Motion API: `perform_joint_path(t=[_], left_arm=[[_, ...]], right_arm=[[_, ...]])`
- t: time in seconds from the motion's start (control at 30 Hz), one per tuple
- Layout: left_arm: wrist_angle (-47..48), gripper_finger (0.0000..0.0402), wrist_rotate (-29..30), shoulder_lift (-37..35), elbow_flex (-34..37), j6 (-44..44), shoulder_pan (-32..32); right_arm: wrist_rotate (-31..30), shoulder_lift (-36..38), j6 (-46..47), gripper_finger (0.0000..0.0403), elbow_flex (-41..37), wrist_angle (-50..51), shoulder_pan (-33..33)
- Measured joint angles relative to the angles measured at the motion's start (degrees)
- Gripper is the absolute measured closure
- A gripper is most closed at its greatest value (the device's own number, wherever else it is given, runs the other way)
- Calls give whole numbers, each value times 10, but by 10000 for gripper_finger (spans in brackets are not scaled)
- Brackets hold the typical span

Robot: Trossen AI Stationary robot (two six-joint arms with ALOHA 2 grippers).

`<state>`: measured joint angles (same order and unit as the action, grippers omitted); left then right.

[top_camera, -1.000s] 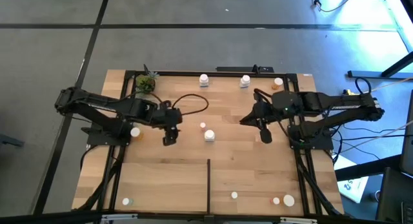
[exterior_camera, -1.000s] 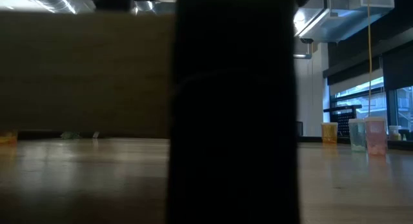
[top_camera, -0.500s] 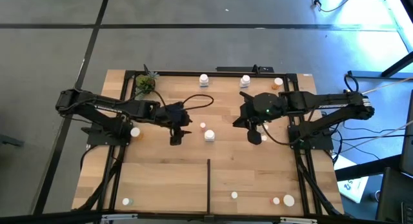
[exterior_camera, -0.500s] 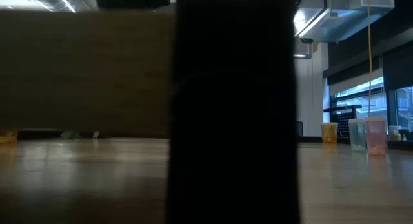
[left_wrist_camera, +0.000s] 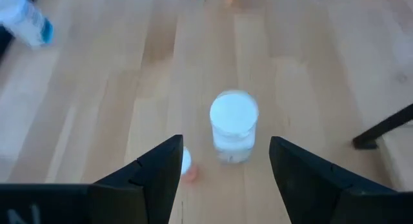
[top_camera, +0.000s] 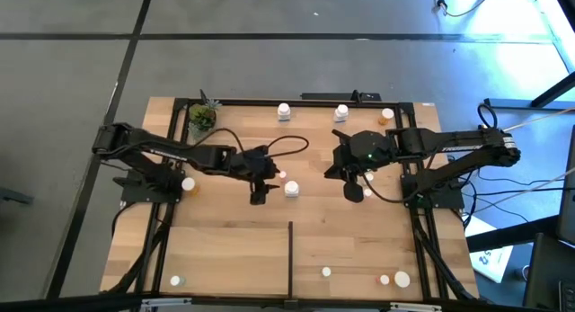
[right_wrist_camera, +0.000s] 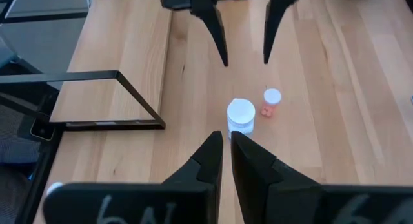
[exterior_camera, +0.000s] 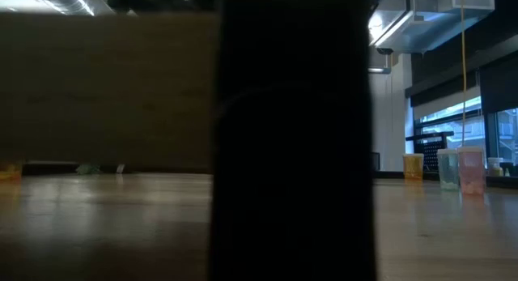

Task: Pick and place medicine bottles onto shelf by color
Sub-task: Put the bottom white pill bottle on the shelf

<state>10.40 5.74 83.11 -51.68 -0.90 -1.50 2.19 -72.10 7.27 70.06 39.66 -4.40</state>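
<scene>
No lettering can be read with certainty. White marks show on the dark body of each gripper in the wrist views, cut off by the frame and too partial to make out.

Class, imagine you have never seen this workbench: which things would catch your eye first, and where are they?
Two dark arms reach toward each other over the middle of the light-wood table top, the left gripper open and the right gripper shut. Between them stand a white bottle and, close beside it, a smaller orange bottle. A small green plant sits at the far left corner.
</scene>
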Motion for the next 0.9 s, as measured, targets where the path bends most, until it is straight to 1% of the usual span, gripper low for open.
perform_joint_path(t=[0.23, 0.4, 0.53, 0.7, 0.77, 0.9], left_arm=[[-57, 177, -4, 60, 0, 5, 7], [-78, 177, -10, 83, 0, 5, 15], [-79, 177, -47, 85, 0, 8, 26], [-84, 177, -52, 85, 0, 8, 30], [-87, 177, -63, 85, 0, 9, 30], [-114, 177, -76, 97, -1, 19, 30]], right_arm=[[0, -2, -1, 367, 0, 0, 0], [0, -2, -2, 367, 0, -1, 0], [-1, -2, -2, 367, 0, -1, 0], [-1, -2, -2, 367, 0, -1, 0], [-1, -2, -2, 367, 0, -1, 0], [-1, -2, -2, 367, 0, -1, 0]])
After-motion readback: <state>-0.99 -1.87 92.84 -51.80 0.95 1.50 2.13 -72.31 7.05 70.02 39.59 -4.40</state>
